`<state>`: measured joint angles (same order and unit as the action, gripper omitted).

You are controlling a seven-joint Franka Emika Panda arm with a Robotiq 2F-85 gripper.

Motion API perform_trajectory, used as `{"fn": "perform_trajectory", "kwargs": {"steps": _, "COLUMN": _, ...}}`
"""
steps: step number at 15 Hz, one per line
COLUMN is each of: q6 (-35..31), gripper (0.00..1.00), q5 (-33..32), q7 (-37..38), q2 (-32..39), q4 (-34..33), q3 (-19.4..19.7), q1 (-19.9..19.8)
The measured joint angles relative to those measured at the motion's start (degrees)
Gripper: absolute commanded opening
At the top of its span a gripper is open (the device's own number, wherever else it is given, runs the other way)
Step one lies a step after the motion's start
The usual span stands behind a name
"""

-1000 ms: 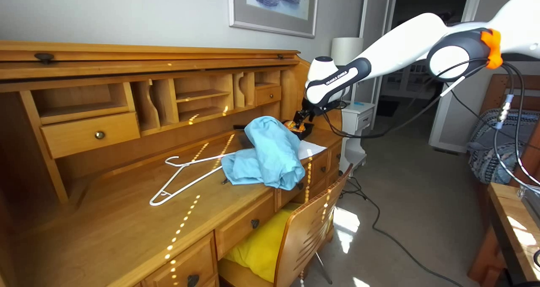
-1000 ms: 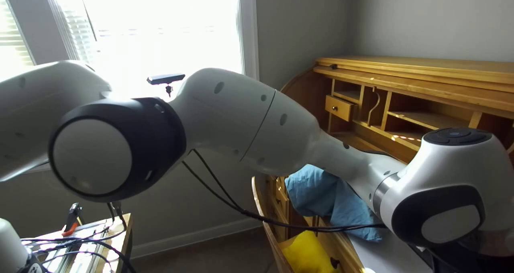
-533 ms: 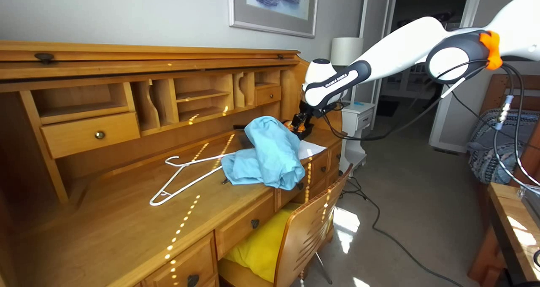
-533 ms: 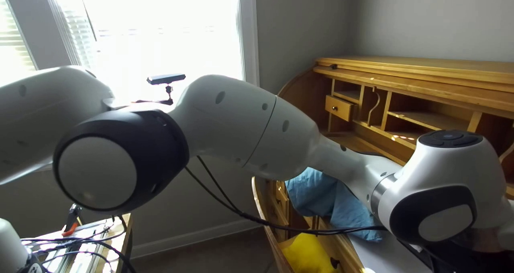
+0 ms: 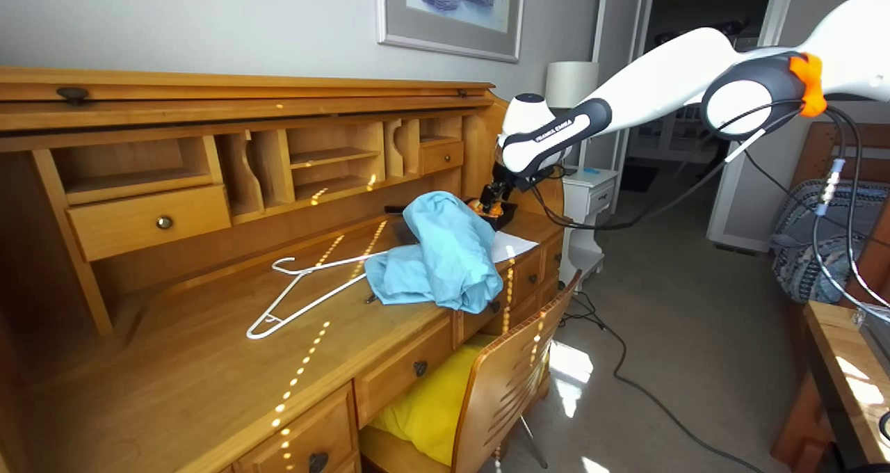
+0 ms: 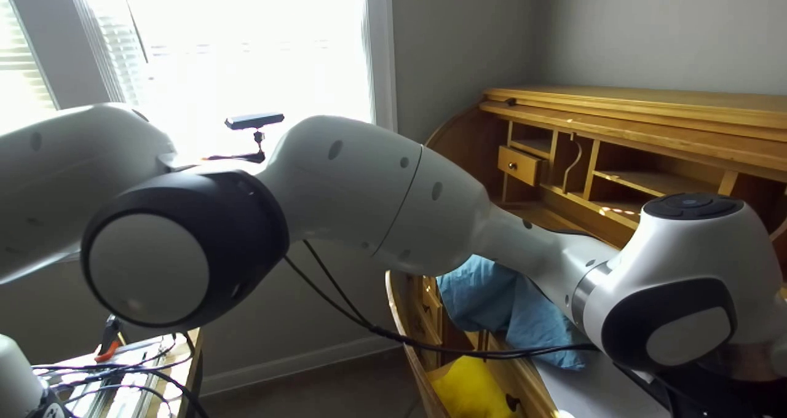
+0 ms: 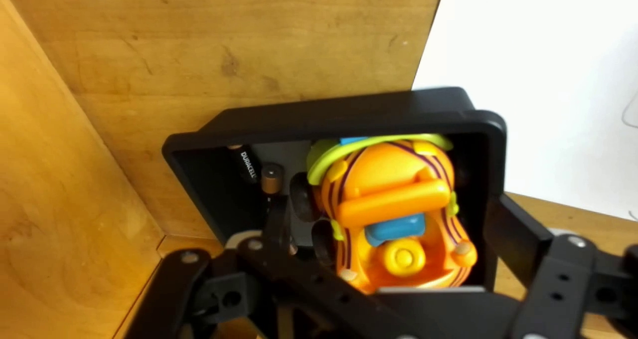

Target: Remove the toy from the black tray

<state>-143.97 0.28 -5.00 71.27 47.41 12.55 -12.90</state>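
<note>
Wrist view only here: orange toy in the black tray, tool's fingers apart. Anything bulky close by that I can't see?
Observer: In an exterior view, a heaped blue cloth shows in front of the black tray; whether they touch, I can't tell.
Operator: And past the cloth, away from the toy?
Observer: A white hanger lies there on the desk, one end hidden by the cloth.
Operator: In front of the desk?
Observer: A chair with a yellow cushion.
</note>
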Motion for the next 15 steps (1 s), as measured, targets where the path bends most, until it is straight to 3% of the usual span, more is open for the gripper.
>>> {"fn": "perform_trajectory", "kwargs": {"steps": 6, "q6": 0.47, "gripper": 1.0, "q5": 0.0, "q7": 0.0, "q2": 0.21, "q4": -0.03, "q3": 0.46, "q1": -0.34}}
{"fn": "perform_trajectory", "kwargs": {"steps": 8, "q6": 0.62, "gripper": 0.72, "q5": 0.0, "q7": 0.0, "q2": 0.36, "q4": -0.08, "q3": 0.6, "q1": -0.42}}
{"fn": "perform_trajectory", "kwargs": {"steps": 15, "q6": 0.98, "gripper": 0.23, "q5": 0.0, "q7": 0.05, "q2": 0.44, "q4": -0.66, "q3": 0.71, "q1": -0.39}}
